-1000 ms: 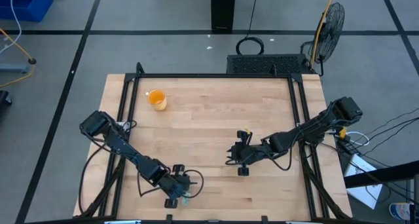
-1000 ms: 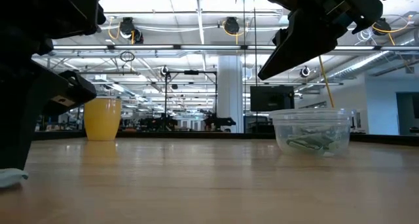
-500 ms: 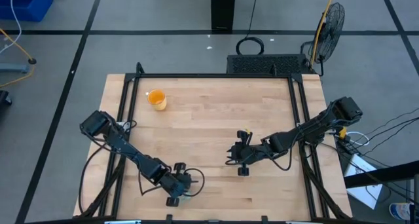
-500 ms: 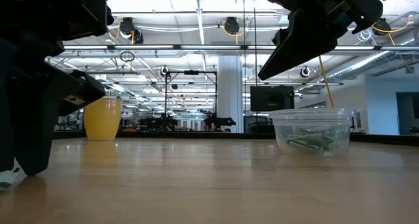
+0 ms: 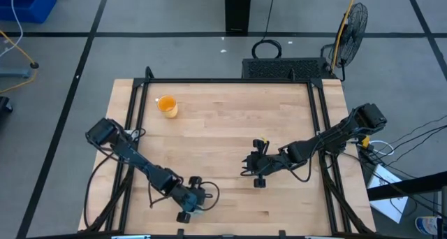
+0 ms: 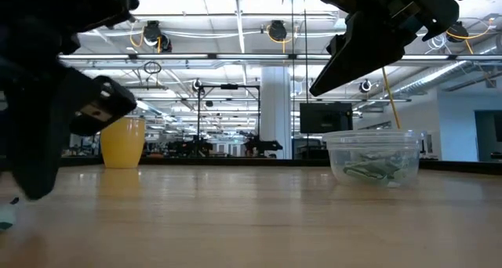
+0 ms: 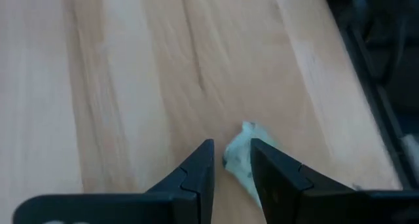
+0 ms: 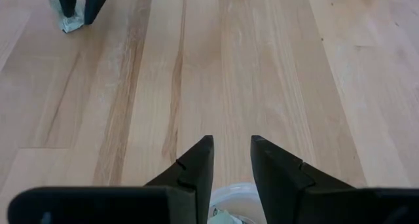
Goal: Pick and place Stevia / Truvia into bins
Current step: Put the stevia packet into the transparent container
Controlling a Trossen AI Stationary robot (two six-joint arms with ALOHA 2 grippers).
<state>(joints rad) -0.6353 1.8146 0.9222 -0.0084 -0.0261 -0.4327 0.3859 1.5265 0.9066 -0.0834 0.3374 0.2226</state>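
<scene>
Straddling one sachet (image 7: 243,160) with my left fingers (image 7: 230,164) spread, near the desk's (image 5: 230,120) front edge. Sachet: flat pale-green paper, crumpled, long axis slanting away from my wrist; one end between my fingertips, apart from both.

Right fingers (image 8: 231,160): spread, holding nothing, hanging over the cup (image 6: 374,157) at mid-desk. Cup: round, clear plastic, whitish rim, several green-white sachets lying jumbled inside.

Orange cup (image 5: 167,105): upright, far-left corner, well apart.

Desk: smooth pale wood planks, black frame. Nothing stands between sachet and cup.
</scene>
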